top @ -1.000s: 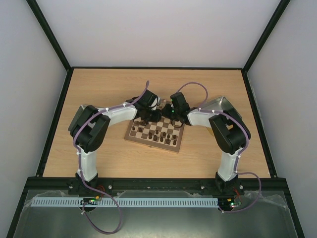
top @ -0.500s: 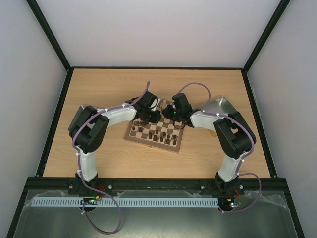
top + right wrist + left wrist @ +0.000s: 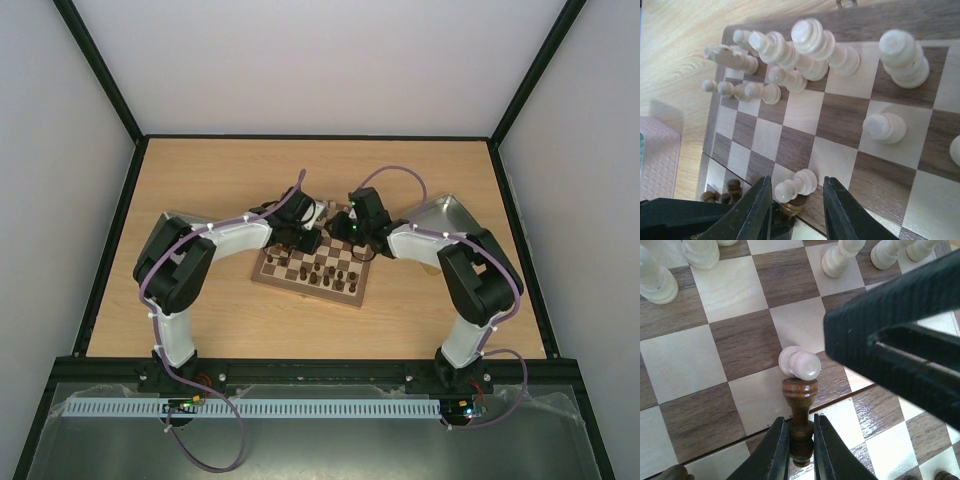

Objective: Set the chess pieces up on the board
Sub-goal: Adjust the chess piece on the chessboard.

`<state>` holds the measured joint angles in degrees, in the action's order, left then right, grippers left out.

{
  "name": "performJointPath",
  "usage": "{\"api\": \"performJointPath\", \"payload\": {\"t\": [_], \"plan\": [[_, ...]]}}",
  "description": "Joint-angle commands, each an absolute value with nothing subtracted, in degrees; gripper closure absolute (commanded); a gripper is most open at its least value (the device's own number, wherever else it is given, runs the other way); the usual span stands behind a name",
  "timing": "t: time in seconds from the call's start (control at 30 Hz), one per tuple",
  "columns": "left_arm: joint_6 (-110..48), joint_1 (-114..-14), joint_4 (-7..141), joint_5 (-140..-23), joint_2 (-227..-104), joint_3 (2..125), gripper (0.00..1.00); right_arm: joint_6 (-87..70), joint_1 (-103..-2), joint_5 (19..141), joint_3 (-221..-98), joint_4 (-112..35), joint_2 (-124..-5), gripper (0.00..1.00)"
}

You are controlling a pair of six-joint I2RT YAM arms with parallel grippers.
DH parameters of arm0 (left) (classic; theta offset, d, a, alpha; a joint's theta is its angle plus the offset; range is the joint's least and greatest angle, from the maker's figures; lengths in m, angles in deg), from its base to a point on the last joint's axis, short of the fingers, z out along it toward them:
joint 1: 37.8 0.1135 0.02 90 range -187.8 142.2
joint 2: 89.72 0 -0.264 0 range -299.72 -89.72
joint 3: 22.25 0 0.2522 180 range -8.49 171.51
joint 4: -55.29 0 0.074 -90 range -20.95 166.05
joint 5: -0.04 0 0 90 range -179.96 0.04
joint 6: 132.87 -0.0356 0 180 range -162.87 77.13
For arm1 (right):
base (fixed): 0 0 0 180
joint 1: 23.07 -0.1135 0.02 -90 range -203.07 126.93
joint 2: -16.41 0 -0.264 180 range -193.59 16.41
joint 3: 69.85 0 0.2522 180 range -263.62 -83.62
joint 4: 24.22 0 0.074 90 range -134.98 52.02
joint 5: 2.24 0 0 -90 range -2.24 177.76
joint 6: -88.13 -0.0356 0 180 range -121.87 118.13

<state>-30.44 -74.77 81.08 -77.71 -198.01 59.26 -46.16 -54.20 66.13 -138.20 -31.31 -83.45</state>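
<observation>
I saw the wooden surface with the board lying in the middle of it, and cream chess pieces stood in rows along one edge of the board. My left claw was pressed tight on a dark brown pawn, pinching it low down, while my right claw was spread apart. One small cream pawn sat on the board between the right claw's fingers, just beside the dark pawn.

Wooden table with board, tray
</observation>
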Motion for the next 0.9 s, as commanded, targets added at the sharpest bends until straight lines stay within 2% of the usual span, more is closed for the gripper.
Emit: {"api": "performJointPath", "payload": {"t": [0.0,0.87], "plan": [[-31.81,-75.01,84.35,-79.43,-199.16,58.00,0.98,-44.10,-54.44,63.37,-139.67,-32.95,-85.50,0.71],[-31.31,-75.06,84.91,-79.48,-199.93,58.56,0.98,-42.47,-55.76,64.53,-141.69,-35.36,-88.36,0.66]]}}
